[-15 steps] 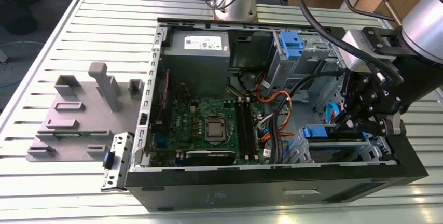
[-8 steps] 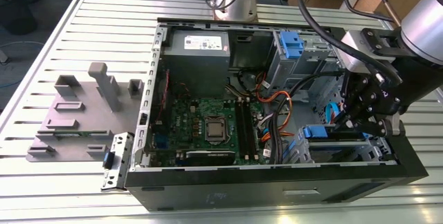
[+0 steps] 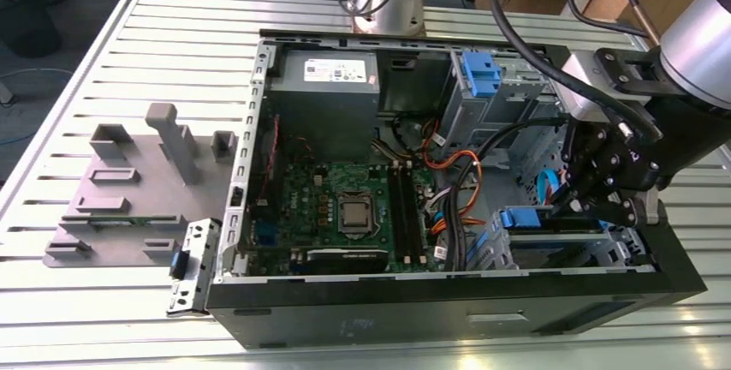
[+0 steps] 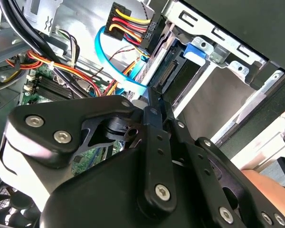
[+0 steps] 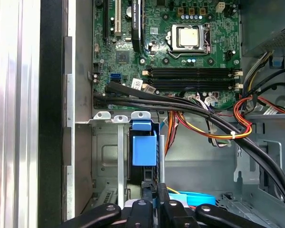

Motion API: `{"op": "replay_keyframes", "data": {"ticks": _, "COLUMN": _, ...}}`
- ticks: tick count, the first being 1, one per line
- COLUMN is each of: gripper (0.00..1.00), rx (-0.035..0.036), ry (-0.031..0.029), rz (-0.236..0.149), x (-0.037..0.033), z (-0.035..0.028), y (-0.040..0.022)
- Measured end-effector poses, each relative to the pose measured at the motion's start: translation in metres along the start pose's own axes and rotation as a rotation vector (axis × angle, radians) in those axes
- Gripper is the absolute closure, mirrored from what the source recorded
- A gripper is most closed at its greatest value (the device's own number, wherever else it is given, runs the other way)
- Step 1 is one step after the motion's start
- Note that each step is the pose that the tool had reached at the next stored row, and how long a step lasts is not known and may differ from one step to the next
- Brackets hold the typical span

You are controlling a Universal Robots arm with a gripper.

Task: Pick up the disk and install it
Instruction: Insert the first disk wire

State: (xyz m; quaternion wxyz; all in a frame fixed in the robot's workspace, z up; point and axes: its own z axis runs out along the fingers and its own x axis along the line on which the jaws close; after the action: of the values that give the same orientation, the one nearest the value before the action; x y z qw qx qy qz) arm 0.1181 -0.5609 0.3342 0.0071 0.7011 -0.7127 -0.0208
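The circuit board [image 5: 180, 52] is green with black slots and a silver square chip. The disk [image 5: 143, 148] shows a bright blue tab. Cables [image 5: 237, 123] run orange, red, yellow and black. The gripper [image 3: 600, 203] is black; the case [image 3: 457, 310] is black.

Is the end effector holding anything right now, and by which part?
Cannot be told. The end effector sits at the drive bay, right beside the disk's blue tab, but its fingertips and any grip are hidden.
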Motion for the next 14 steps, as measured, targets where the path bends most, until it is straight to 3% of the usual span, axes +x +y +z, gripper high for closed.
{"op": "replay_keyframes", "data": {"ticks": 14, "gripper": 0.84, "rx": 0.0, "ry": -0.0002, "rz": 0.0, "x": 0.0001, "z": 0.0037, "y": -0.0001}}
